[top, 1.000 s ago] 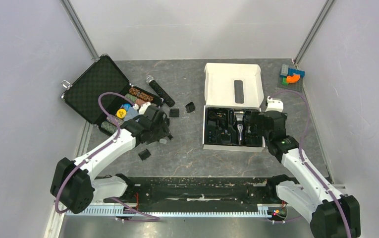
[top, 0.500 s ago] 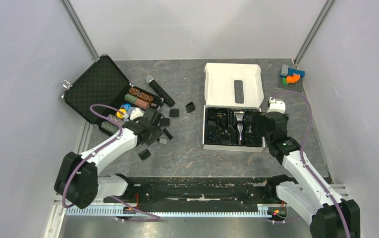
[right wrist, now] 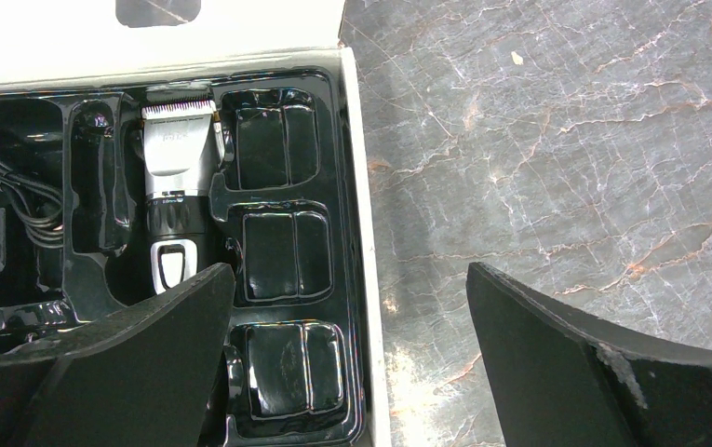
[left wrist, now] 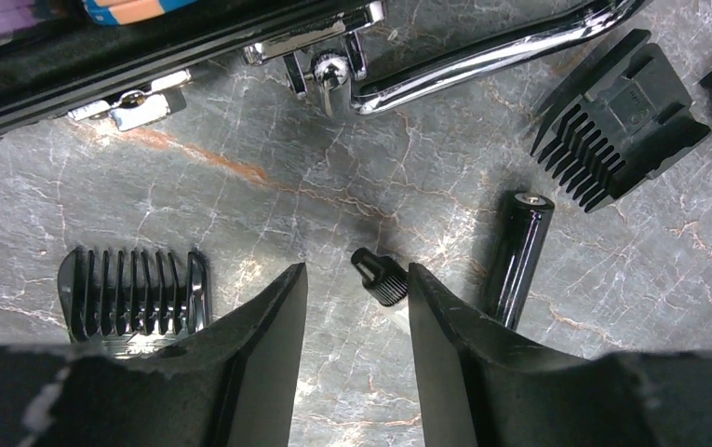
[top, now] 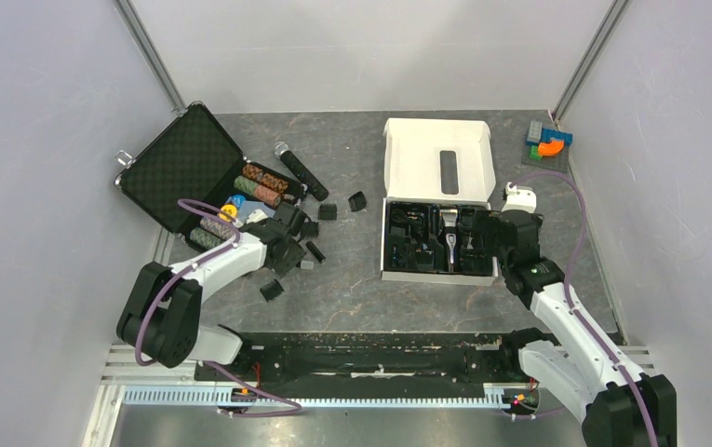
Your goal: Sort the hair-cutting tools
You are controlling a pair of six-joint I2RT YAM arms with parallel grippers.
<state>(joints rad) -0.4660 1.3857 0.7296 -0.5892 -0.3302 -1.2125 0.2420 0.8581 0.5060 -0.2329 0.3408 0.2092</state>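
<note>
Several black comb attachments lie loose on the grey table: one point(top: 328, 211), another point(top: 357, 200) and a third point(top: 272, 290). In the left wrist view one comb point(left wrist: 133, 291) lies left of my fingers and another point(left wrist: 620, 119) at the upper right. My left gripper point(left wrist: 356, 279) is open and low over the table, a small black-capped bottle point(left wrist: 380, 277) at its right fingertip. It also shows in the top view point(top: 296, 253). The silver-and-black clipper point(right wrist: 177, 177) lies in the white box's black tray point(top: 394, 251). My right gripper point(right wrist: 350, 279) is open and empty over the box's right edge.
An open black case point(top: 180, 168) with poker chips point(top: 261, 186) sits at the left; its chrome handle point(left wrist: 482, 56) is just beyond my left fingers. A black cylinder point(left wrist: 517, 256) lies right of them. A microphone point(top: 301, 172) lies behind. Coloured blocks point(top: 549, 142) sit far right.
My left arm's elbow has swung in toward the middle of the table, and its gripper has shifted slightly left and lower over the loose combs. The right arm has barely moved.
</note>
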